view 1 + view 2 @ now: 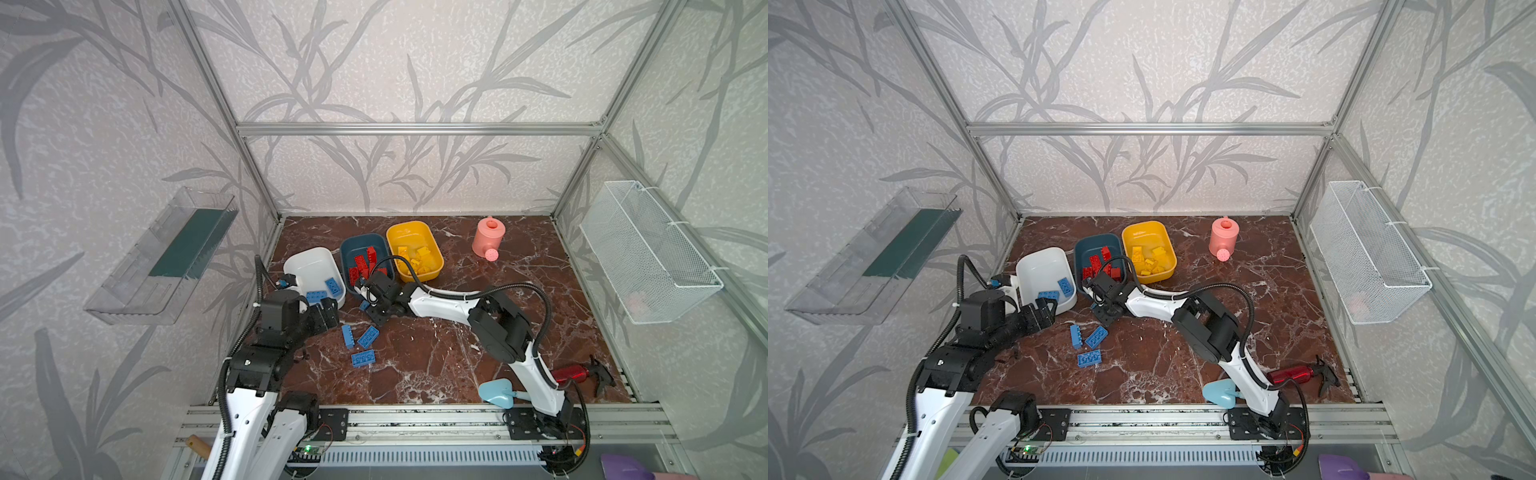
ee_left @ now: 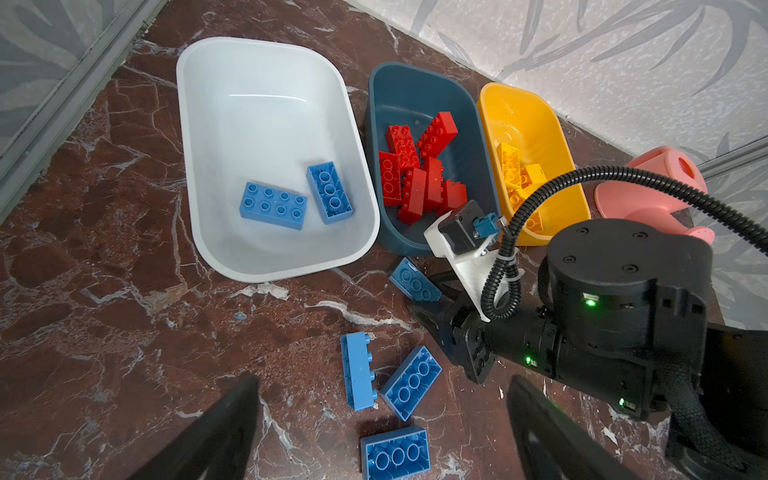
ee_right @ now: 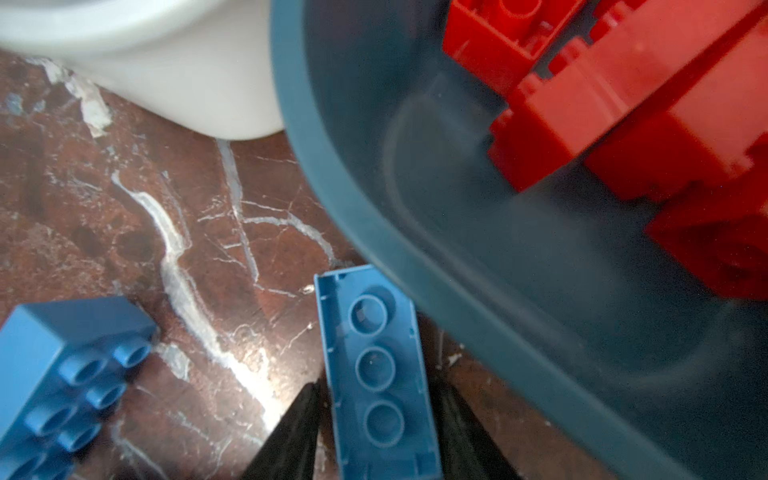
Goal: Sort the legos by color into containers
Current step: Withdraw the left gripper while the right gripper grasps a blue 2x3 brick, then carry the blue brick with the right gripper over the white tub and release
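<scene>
A robotics lab test cell: aluminium frame (image 1: 415, 129), wallpapered panels (image 1: 415, 62), marble-look tabletop (image 1: 457, 353), mounting rail (image 1: 415, 419).

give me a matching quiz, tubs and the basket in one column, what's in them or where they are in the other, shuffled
Column one:
1 white tub
2 teal tub
3 yellow tub
4 mesh basket

Column two:
a holds red bricks
b hangs on the wall
c holds yellow bricks
d holds two blue bricks

Pairs: 1-d, 2-a, 3-c, 4-b
</scene>
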`<state>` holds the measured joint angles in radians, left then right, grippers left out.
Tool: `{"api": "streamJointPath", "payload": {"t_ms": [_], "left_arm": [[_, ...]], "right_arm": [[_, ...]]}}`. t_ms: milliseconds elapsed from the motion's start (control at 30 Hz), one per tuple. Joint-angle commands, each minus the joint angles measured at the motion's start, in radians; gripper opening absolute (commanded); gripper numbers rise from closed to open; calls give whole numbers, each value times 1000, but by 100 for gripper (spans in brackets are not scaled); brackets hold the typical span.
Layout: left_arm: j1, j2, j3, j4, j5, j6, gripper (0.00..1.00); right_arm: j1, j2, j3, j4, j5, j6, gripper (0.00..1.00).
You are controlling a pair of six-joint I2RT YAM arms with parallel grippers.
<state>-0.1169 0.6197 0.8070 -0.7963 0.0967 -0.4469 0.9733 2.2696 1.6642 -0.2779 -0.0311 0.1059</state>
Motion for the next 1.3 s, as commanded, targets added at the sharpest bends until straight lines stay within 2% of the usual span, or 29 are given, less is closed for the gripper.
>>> {"api": "streamJointPath", "payload": {"t_ms": [0,233,533,700,967,1267], "left_arm": [[-3,-2,-4,-1,-20,11,93],[-4,-18,0,-8,-35,10,93],[-3,-112,1,-10,-86,2,92],[-4,-166,1,-13,-118,-5,92],[-3,-175,11,-33,-175,-16,92],[-5,-174,27,-70,-268,-62,91]], "right_arm": [[2,-32,-38,-3,-33,14,40],[2,-122,-71,-14,-39,28,26],[3,-302,-147,-22,-100,59,23],[4,-343,-116,-33,-151,82,23],[11,-268,38,-53,-238,116,23],[13,-10,369,-124,-278,132,23]]}}
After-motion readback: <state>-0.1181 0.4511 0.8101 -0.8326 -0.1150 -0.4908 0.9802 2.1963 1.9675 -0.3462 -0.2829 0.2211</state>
